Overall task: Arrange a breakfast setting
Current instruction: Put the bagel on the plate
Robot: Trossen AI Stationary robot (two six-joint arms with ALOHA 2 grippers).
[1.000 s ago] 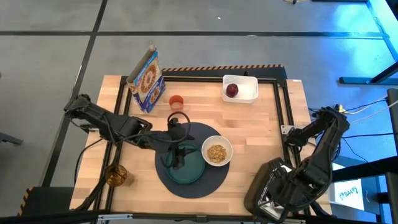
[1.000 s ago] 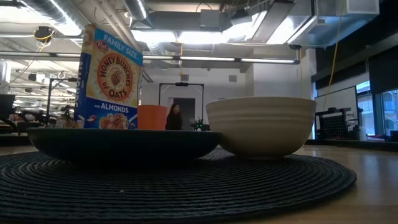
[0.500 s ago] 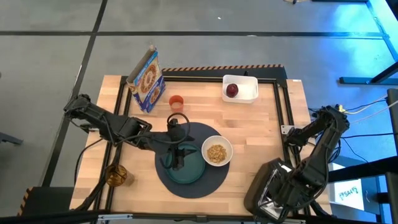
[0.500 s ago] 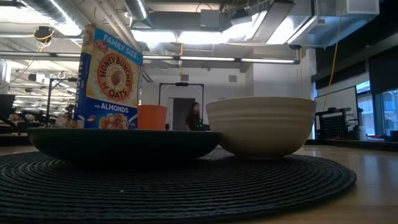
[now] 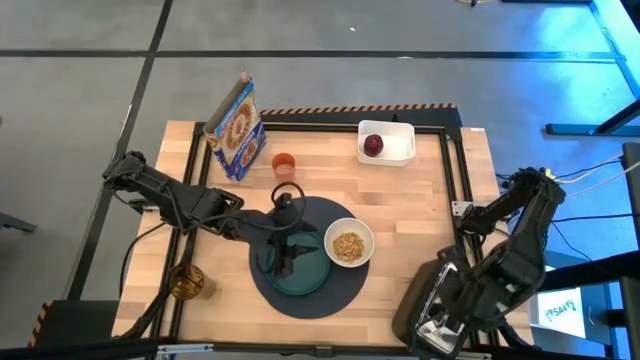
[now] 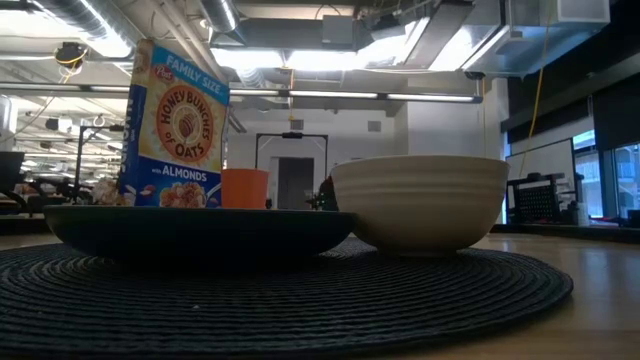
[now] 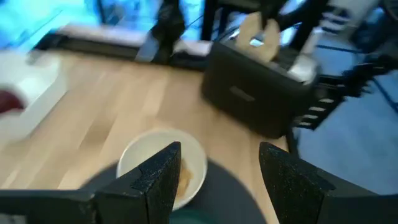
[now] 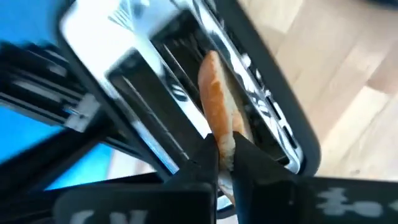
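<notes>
A round dark placemat [image 5: 338,290] carries a teal plate [image 5: 312,280] and a white bowl [image 5: 349,243] of cereal. The orange cup [image 5: 284,163] stands farther back. A red apple [image 5: 373,145] lies in the white container [image 5: 400,150]. My left gripper [image 7: 217,149] hangs open over the plate, with nothing between its fingers. At the near right corner a bagel half [image 8: 214,93] stands upright in a slot of the black-and-silver toaster [image 5: 428,310]. My right gripper [image 8: 219,146] is shut on it. My right gripper pinches the bagel half's upper edge [image 8: 221,132] between its two fingers, which come from above and point down at the toaster. The bagel half stands on edge in the toaster slot [image 8: 249,124], its lower part hidden inside.
A cereal box [image 5: 236,128] stands at the far left, next to the cup. A brown jar [image 5: 187,282] sits near the near left corner. Bare wood lies between the bowl and the toaster. A black frame [image 5: 455,170] runs along the table's right side.
My right arm has shifted a little above the toaster. In the room behind the table, a person has walked to the right and gone behind the bowl in the low view.
</notes>
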